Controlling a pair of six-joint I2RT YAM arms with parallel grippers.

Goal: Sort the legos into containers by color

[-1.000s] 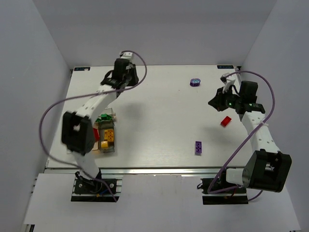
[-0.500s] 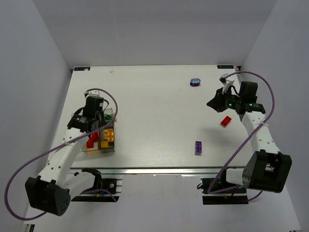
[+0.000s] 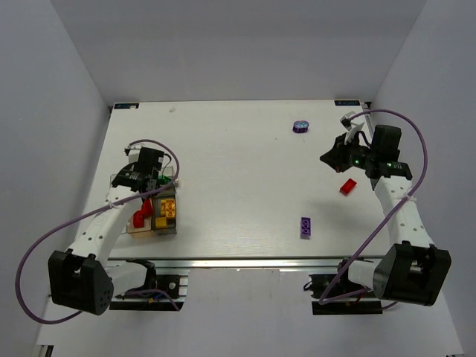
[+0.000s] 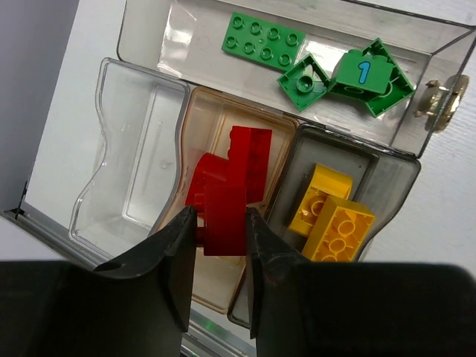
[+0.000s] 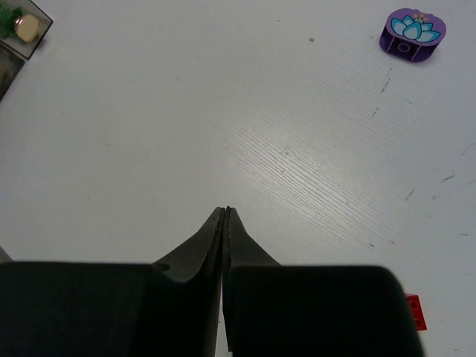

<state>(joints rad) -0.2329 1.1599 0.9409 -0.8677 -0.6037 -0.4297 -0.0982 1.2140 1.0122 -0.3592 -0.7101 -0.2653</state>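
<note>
Your left gripper (image 4: pixel 219 219) has swung back from the far edge and now pinches a red brick (image 4: pixel 222 197) over the tan bin (image 4: pixel 204 119) by the near-left corner. Next, open and drop it. Your right gripper (image 5: pixel 224 217), near the right edge, is pressed together and empty.

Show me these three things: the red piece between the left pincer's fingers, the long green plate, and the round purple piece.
red piece (image 4: pixel 223 208), left wrist view, its front face.
long green plate (image 4: pixel 262 42), left wrist view, middle of studs.
round purple piece (image 5: pixel 413 30), right wrist view, flower print.
</note>
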